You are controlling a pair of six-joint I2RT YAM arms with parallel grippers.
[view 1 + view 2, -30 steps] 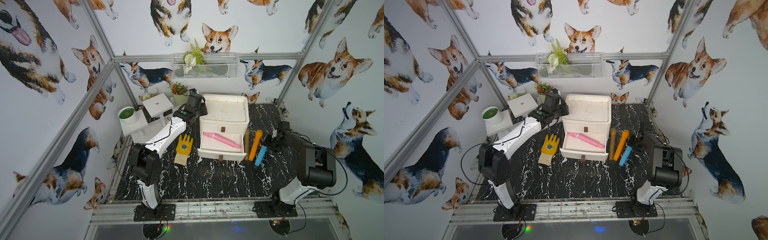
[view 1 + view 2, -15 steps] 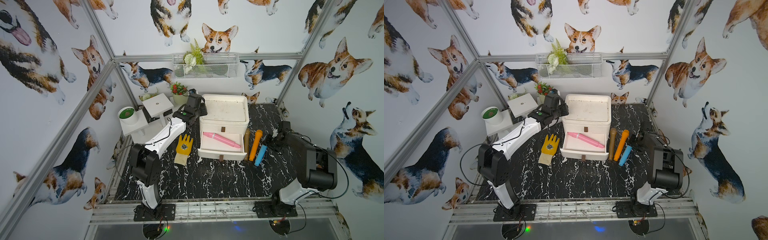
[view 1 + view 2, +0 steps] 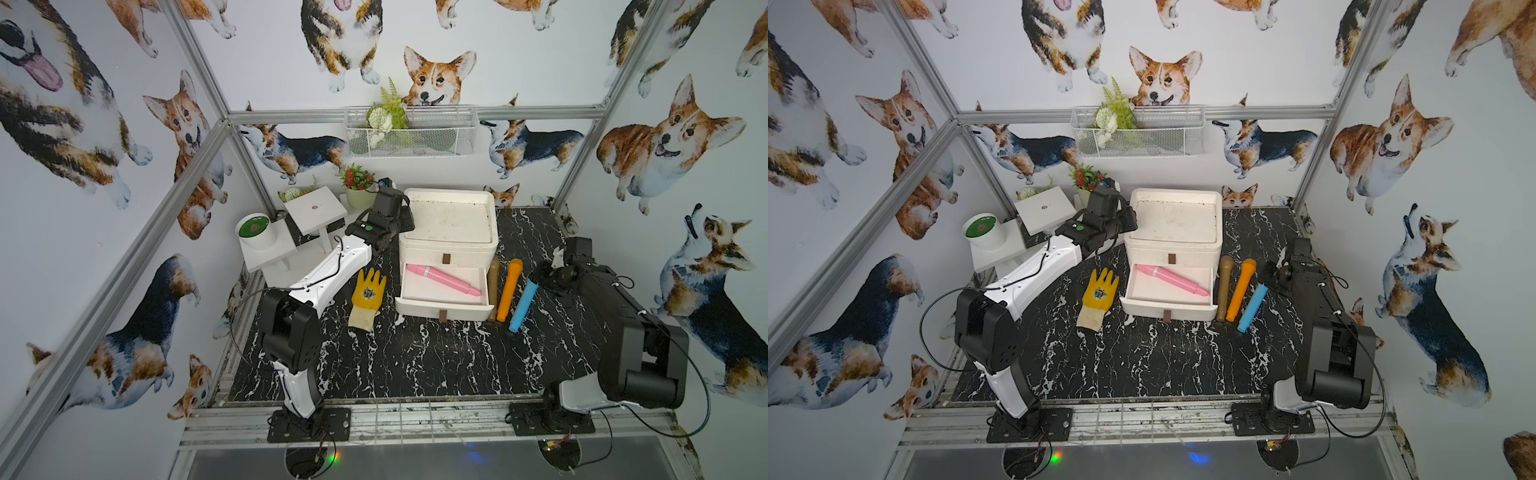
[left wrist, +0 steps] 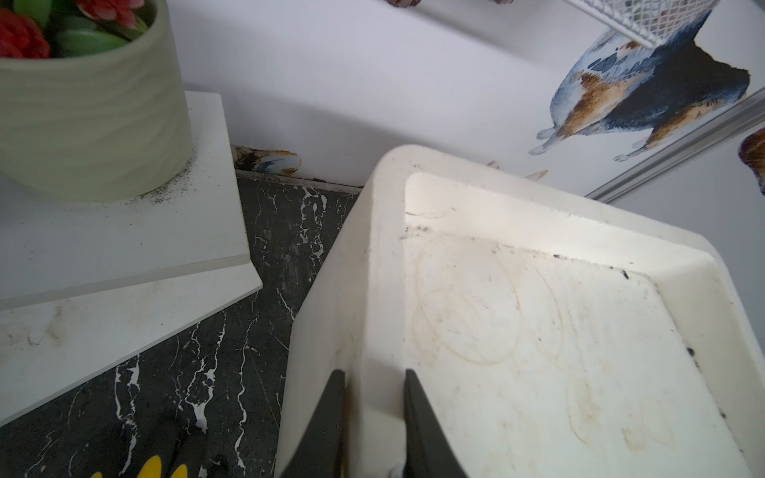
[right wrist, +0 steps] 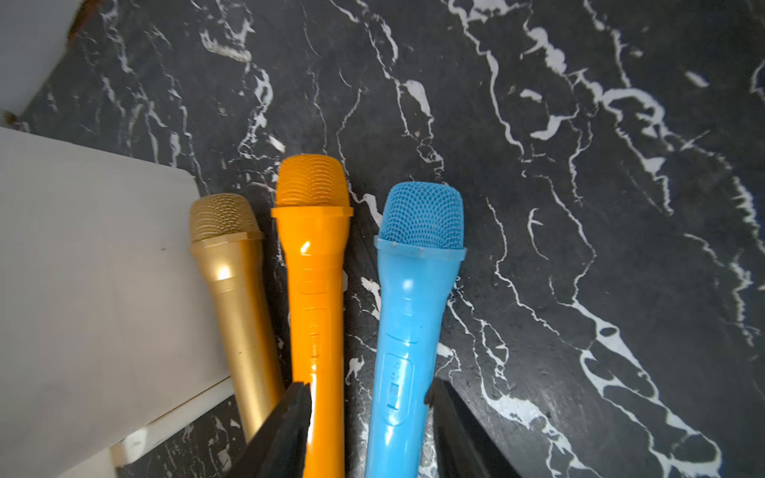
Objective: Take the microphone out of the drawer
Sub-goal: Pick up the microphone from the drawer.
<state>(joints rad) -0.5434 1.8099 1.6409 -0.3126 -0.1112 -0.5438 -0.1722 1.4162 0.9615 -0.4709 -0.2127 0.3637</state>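
The pink microphone [image 3: 442, 280] lies slantwise in the open drawer [image 3: 419, 308], untouched, exactly where it lay a second ago. The drawer juts from the white cabinet [image 3: 465, 251], whose top rim the left gripper [image 4: 374, 372] pinches with closed jaws, apparently steadying it. Beside the drawer, on the bench [image 3: 415, 361], the gold microphone [image 5: 238, 298], orange microphone [image 5: 314, 269] and blue microphone [image 5: 414, 289] lie side by side, unmoved. The right gripper [image 5: 368, 385] hovers over their handles, jaws part open astride the blue one and gripping nothing. Its arm has drawn back slightly since the earlier frame. That likely means the blue one is set down and the pink one comes next.
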